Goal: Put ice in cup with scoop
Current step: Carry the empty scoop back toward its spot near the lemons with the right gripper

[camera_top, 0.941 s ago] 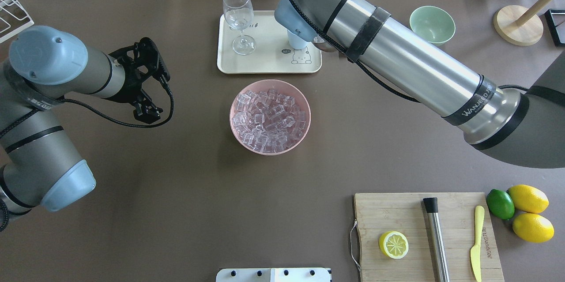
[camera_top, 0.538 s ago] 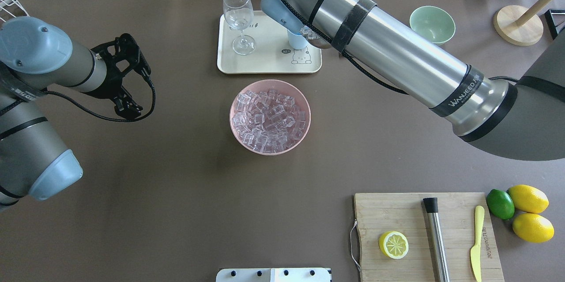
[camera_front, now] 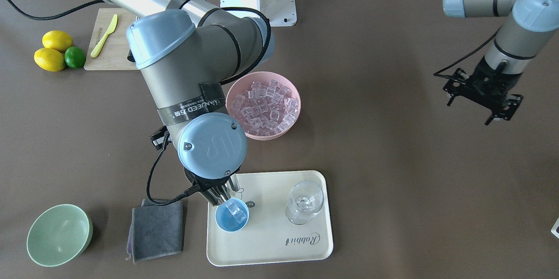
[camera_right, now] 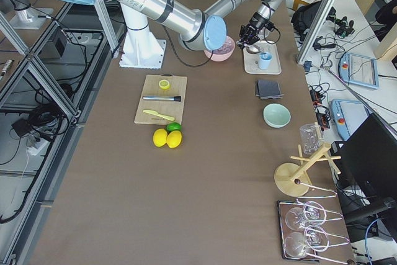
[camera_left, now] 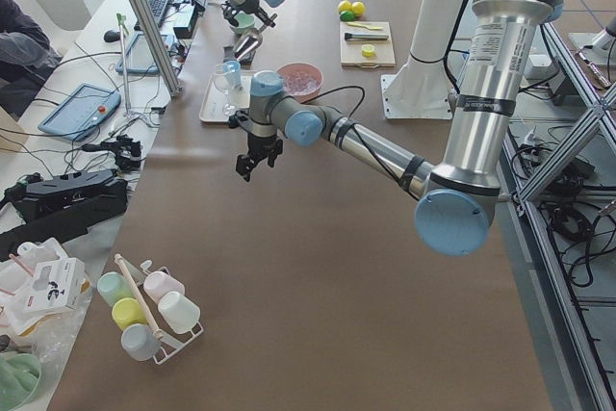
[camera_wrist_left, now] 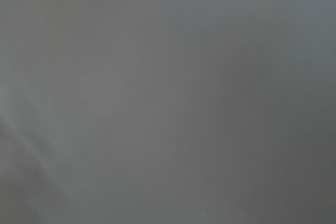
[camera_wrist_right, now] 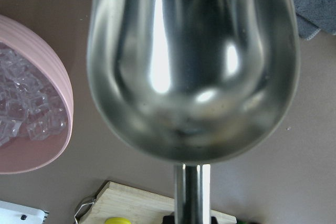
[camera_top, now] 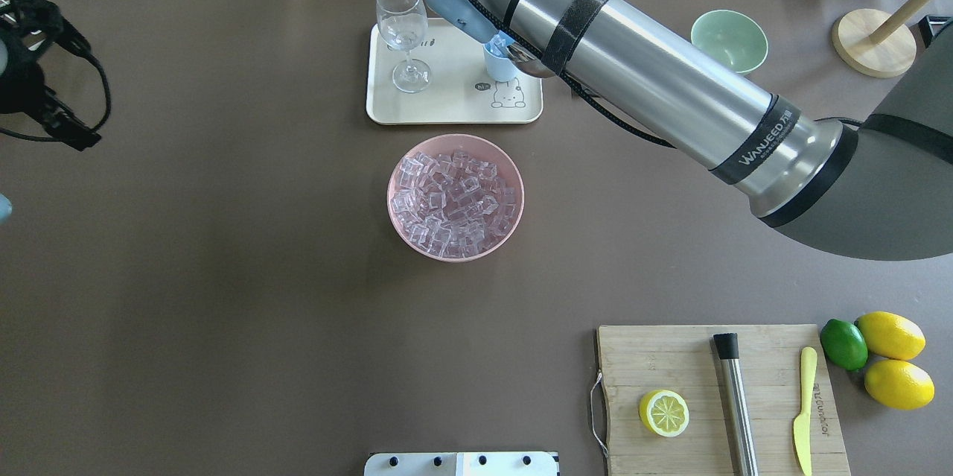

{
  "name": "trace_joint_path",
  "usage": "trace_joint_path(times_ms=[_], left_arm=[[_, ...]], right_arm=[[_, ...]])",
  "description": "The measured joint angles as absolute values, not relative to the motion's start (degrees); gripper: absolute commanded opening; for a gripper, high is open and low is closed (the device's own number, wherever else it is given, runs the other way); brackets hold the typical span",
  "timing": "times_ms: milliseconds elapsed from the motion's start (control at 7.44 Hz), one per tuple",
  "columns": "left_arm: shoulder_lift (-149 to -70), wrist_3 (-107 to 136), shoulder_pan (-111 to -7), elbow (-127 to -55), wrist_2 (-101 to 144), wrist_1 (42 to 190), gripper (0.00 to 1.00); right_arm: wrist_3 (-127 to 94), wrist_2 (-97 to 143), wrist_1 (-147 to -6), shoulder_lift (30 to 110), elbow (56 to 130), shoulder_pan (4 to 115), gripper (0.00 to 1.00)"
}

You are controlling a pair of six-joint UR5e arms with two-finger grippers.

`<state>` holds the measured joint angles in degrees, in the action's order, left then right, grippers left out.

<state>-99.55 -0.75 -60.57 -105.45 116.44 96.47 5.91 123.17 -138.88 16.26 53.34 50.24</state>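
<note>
My right gripper [camera_front: 217,195] clamps the rod handle of the shiny silver metal scoop [camera_wrist_right: 191,61], held at the small light-blue cup [camera_front: 222,222] on the cream tray [camera_front: 270,244]. One clear ice cube [camera_front: 236,210] lies in the cup. My left gripper [camera_front: 469,113] hangs spread and empty.

Bright, even overhead light. The round pink bowl [camera_top: 390,197] throws only a soft, faint shadow on the brown table [camera_top: 223,275]. Fixed views sharp; side views lean wide-angle far from the bowl. Right wrist: shiny silver metal scoop [camera_wrist_right: 194,66] beside the bowl is soft-focus with white glare streaks. Left wrist: flat grey blur, nothing resolves.
</note>
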Motion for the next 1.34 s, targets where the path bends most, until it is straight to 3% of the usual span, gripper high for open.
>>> trace_joint_path(times_ms=[403, 672, 1075, 1344], left_arm=[[-92.0, -0.7, -76.5, -99.7, 125.7, 96.5, 0.98], [-89.1, -0.4, -84.9, -95.0, 130.7, 96.4, 0.98], [-88.8, -0.1, -90.5, -89.2, 136.5, 93.5, 0.98], [-89.2, -0.1, -91.1, -89.3, 136.6, 90.8, 0.98]], right_arm=[[6.3, 123.2, -138.9, 16.3, 53.7, 50.7, 0.00], [6.0, 123.4, -138.9, 18.8, 58.9, 52.2, 0.00], [4.9, 123.6, -141.7, 29.4, 76.0, 56.1, 0.00], [-0.5, 123.6, -143.5, 41.2, 92.9, 57.2, 0.00]])
